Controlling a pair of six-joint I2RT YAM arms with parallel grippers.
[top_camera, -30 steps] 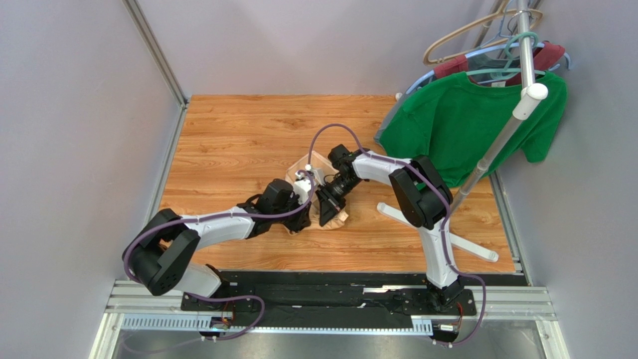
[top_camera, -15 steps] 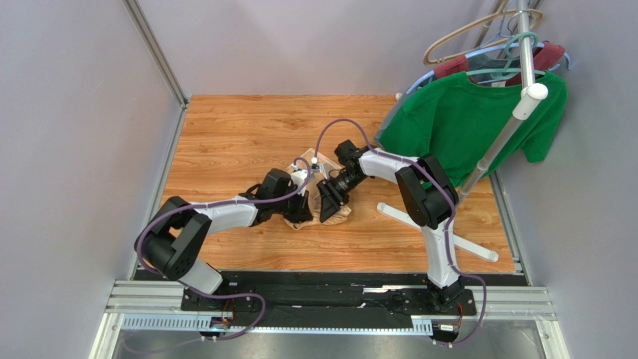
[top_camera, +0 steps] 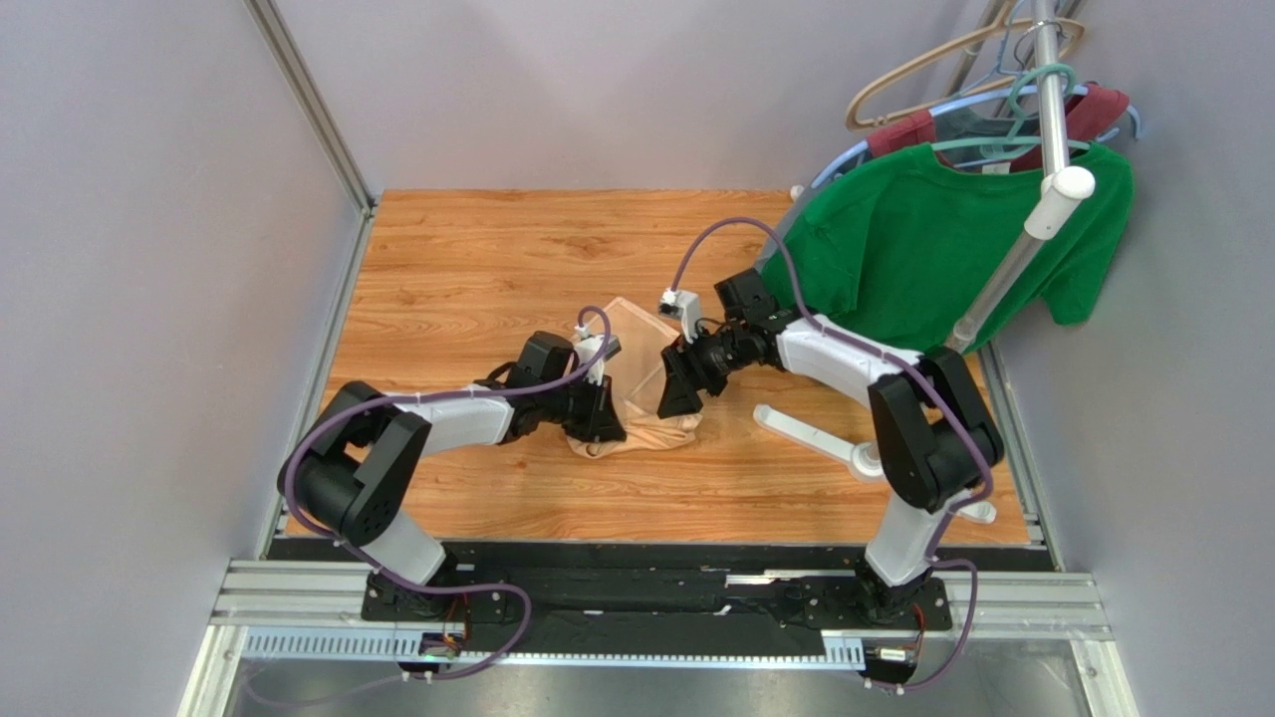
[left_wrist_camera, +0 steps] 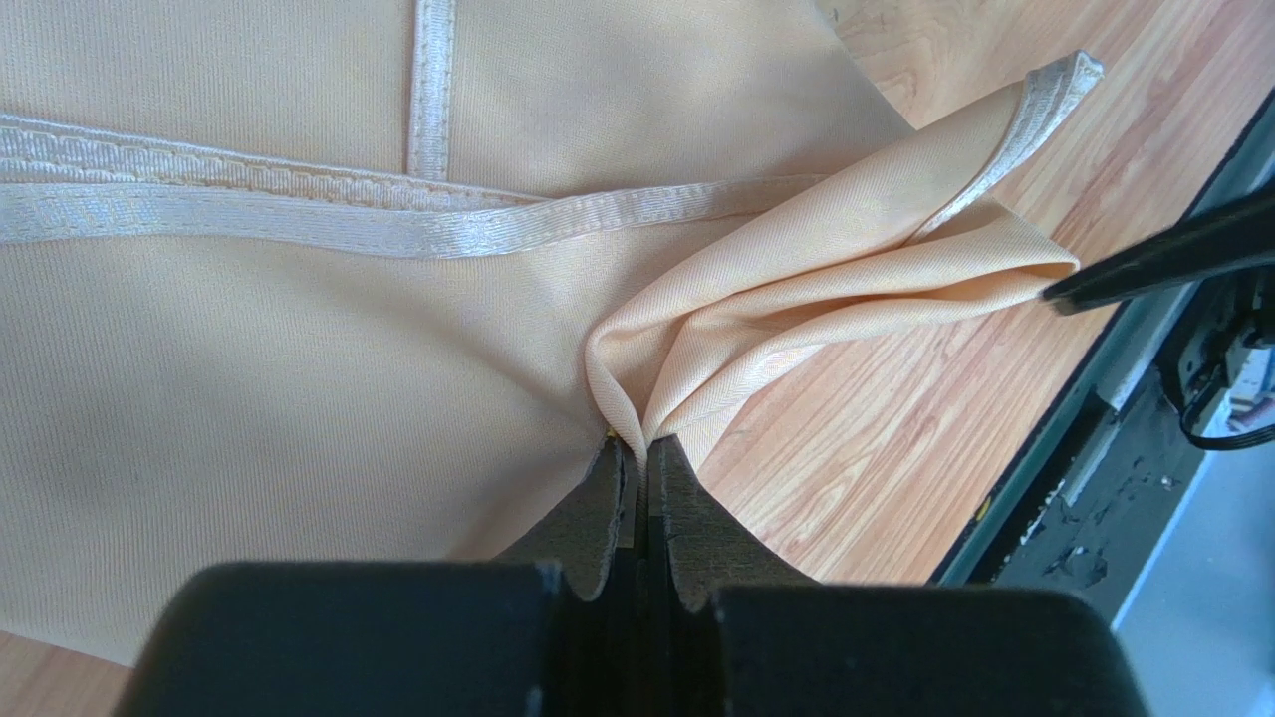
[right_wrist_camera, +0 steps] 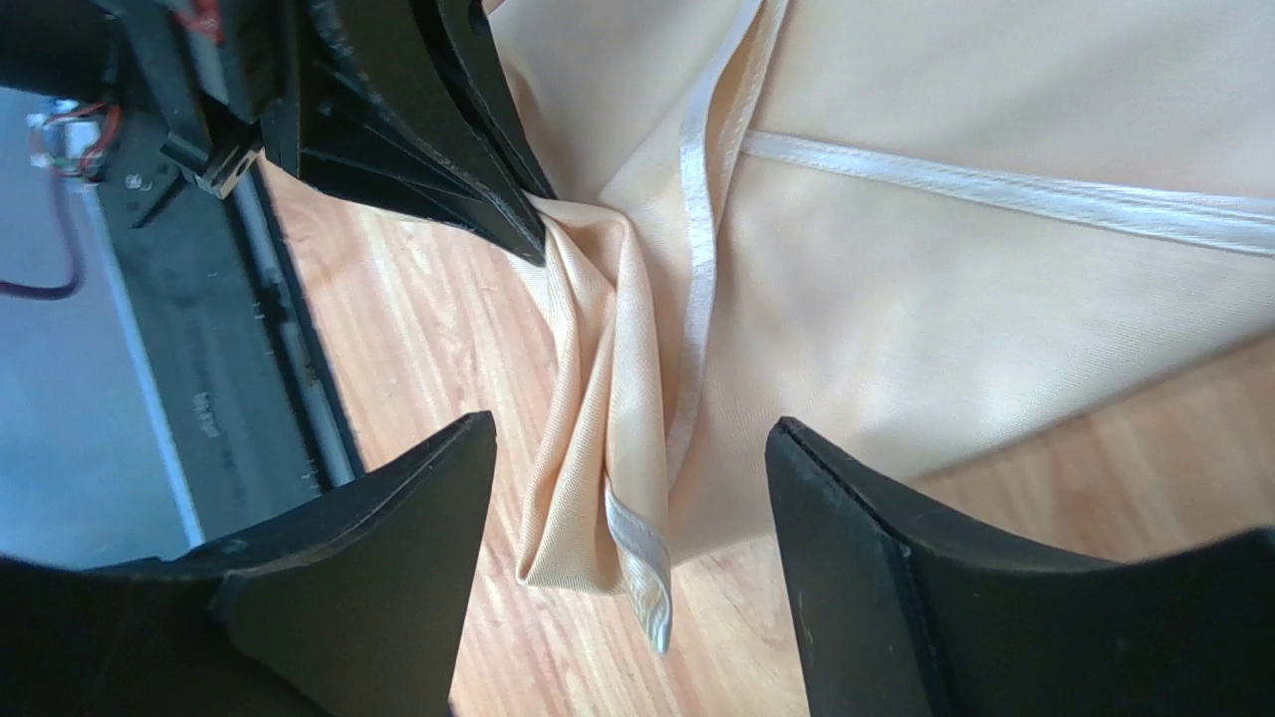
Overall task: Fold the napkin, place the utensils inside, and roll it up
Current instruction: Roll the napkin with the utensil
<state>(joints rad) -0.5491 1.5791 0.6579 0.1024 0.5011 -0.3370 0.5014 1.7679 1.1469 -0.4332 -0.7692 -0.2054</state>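
Peach-tan cloth: one napkin (left_wrist_camera: 300, 374) lies partly folded in the middle of the wooden table (top_camera: 449, 284), between two grippers. The left gripper (left_wrist_camera: 636, 448) is pinched tight on one bunched fold of it. The right gripper (right_wrist_camera: 629, 433) has its two fingers spread wide, holding nothing. One green T-shirt (top_camera: 898, 254) hangs at the right.

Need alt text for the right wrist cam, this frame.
The left gripper, shut, pinches a bunched fold of the peach napkin at upper left. The right gripper is open, its black fingers spread either side of the cloth's hemmed corner and gripping nothing, with the wooden table beneath.
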